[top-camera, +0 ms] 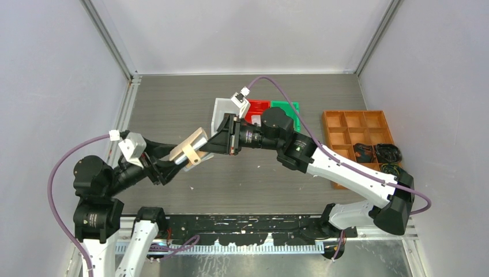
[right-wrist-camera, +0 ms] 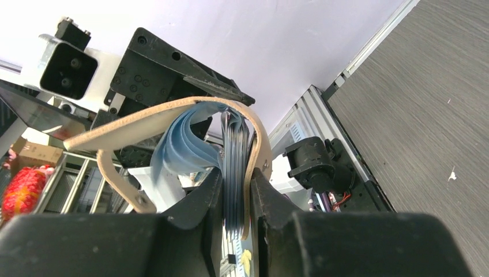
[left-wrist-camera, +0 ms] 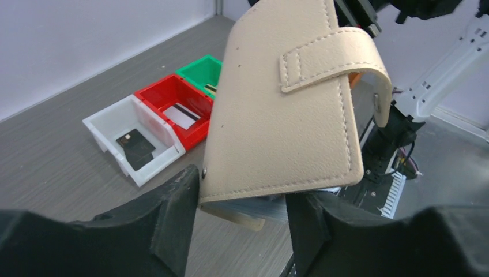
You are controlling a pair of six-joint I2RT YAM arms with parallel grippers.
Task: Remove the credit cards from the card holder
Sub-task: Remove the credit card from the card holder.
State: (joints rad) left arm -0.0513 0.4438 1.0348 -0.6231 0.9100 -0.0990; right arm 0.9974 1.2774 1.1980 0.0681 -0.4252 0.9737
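Table [top-camera: 173, 104]: grey wood-grain top with pale walls round the left, far and right edges, nothing fancy.
Left gripper [left-wrist-camera: 243, 186]: closing in on the lower edge of the card holder, one finger each side, but it's not gripping it yet.
Card holder [left-wrist-camera: 282, 115]: up in the air over the middle of the table, a bit toward the left edge. The beige cover faces the left wrist camera and the snap tab [left-wrist-camera: 334, 57] is curling loose.
Sleeves [right-wrist-camera: 184, 144]: shiny clear ones fanning out between the covers. Honestly can't tell if any cards are in there.
Right gripper [right-wrist-camera: 236, 179]: nearly closed, pinching a bunch of sleeves plus one cover edge.
Handling guess: light and floppy. The covers bend, and the sleeves look slick and easy to crumple. Cards would be stiff, thin and slippery, so I'd pinch one by an exposed edge and pull straight along the sleeve while the other side holds the spine.
White bin [left-wrist-camera: 153, 166]: near the middle of the far edge, with a black card [left-wrist-camera: 135, 149] inside.
Red bin [left-wrist-camera: 193, 135]: touching it, holds a striped card [left-wrist-camera: 182, 117].
Green bin [left-wrist-camera: 199, 66]: next one along.
Orange tray [top-camera: 353, 120]: by the right edge, with dark cables [top-camera: 377, 153] in it.
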